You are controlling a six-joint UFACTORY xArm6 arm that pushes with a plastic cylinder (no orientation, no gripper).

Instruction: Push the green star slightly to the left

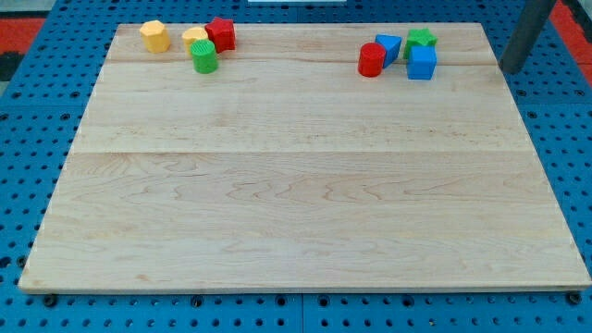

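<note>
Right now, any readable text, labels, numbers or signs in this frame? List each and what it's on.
None. No words, labels, brands, numbers or signs can be read in this view.
The wooden board is bare wood grain.
The blocks, among them the green star, the blue cube and the red cylinder, show plain coloured faces.
The blue pegboard has only holes.
My tip is unmarked, to the right of the star.
</note>
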